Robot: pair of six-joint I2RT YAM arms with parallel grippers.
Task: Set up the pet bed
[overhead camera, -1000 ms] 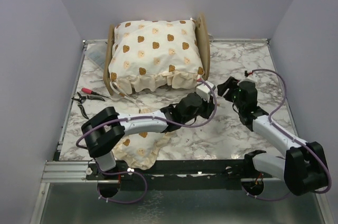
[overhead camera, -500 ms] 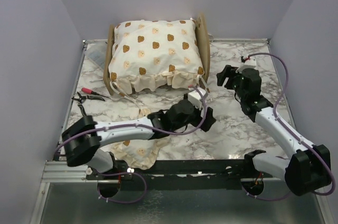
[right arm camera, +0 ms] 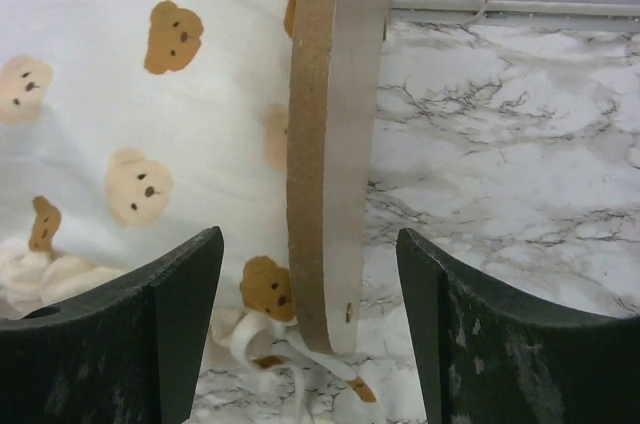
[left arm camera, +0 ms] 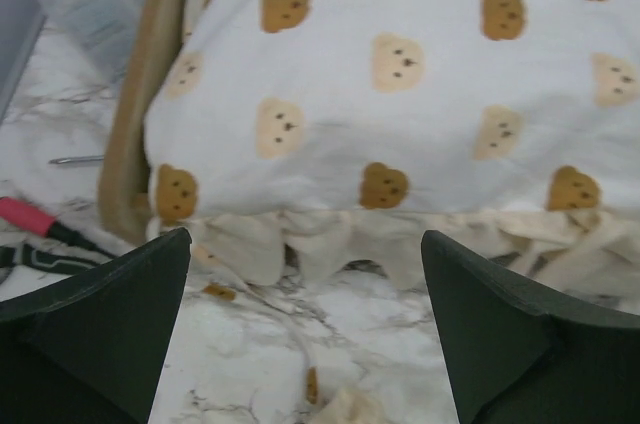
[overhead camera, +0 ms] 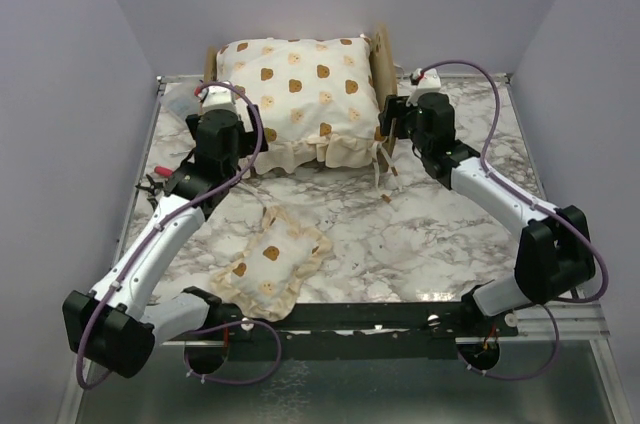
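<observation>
The pet bed (overhead camera: 384, 64) stands at the back of the table, and only its plywood end boards show. A large bear-print cushion (overhead camera: 295, 94) covers its base. My left gripper (overhead camera: 228, 149) is open just in front of the cushion's front left corner. In the left wrist view the left gripper (left arm camera: 305, 244) holds nothing, with the cushion (left arm camera: 400, 94) and the left board (left arm camera: 140, 114) ahead. My right gripper (overhead camera: 390, 129) is open at the right board's near end. In the right wrist view the right gripper (right arm camera: 308, 244) straddles that board (right arm camera: 330, 94) with a gap on each side.
A small bear-print pillow (overhead camera: 270, 262) lies on the marble table near the front. Pliers and a red-handled tool (overhead camera: 165, 179) lie at the left edge, with a plastic bag (overhead camera: 180, 104) behind them. White ties (right arm camera: 290, 344) hang from the cushion by the board's end.
My left arm swung from the middle of the table to the cushion's front left corner, and its jaws opened. My right arm moved back and left to the bed's right board.
</observation>
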